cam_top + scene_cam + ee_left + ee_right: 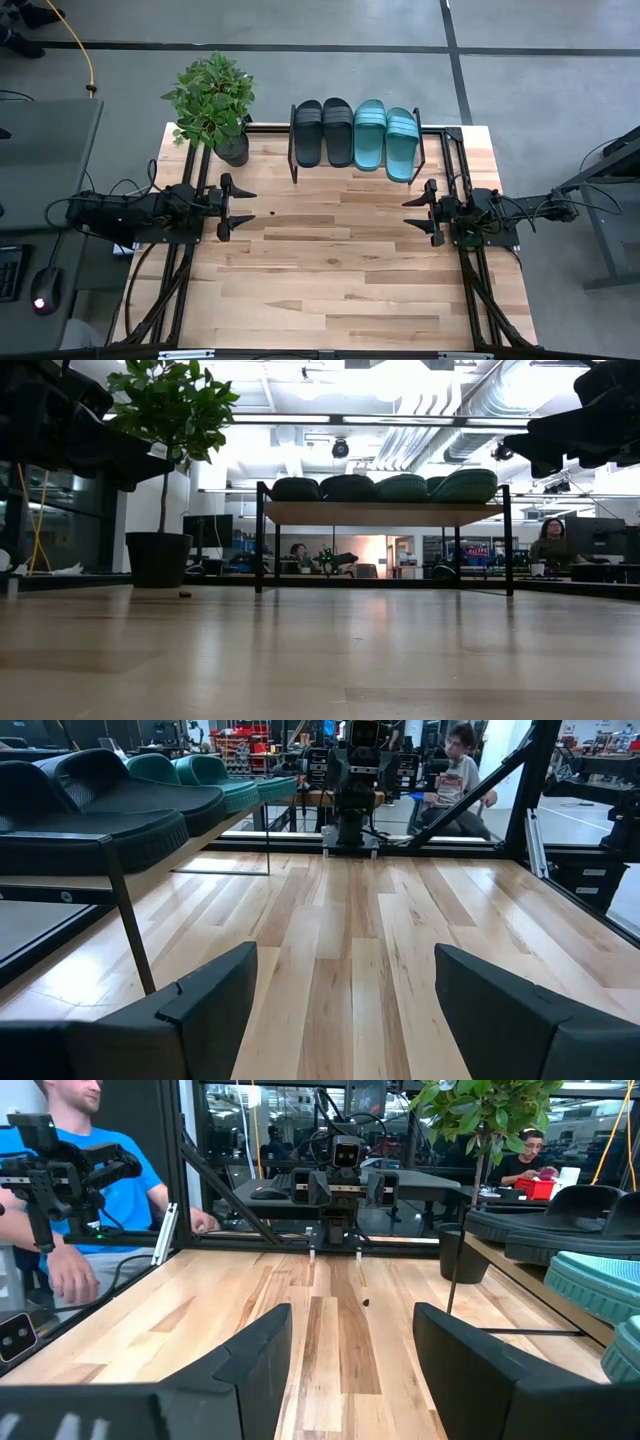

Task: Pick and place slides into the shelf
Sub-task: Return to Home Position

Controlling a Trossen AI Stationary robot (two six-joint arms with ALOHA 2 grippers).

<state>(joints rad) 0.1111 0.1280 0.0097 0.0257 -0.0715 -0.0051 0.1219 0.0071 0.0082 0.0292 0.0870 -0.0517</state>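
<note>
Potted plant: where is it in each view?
High view: potted plant at the far edge, left of the shelf.
Low view: plant left of the shelf.
Left wrist view: not in it.
Right wrist view: plant past the shelf's end.
Shared landmark: the shelf.

Even overhead light fills the workspace. In the low view, ceiling fixtures (420,380) flare white, silhouetting the plant (170,410) and the slides (400,488) on the shelf (380,512). A soft sheen lies across the table (320,650); shadows are faint.
</note>
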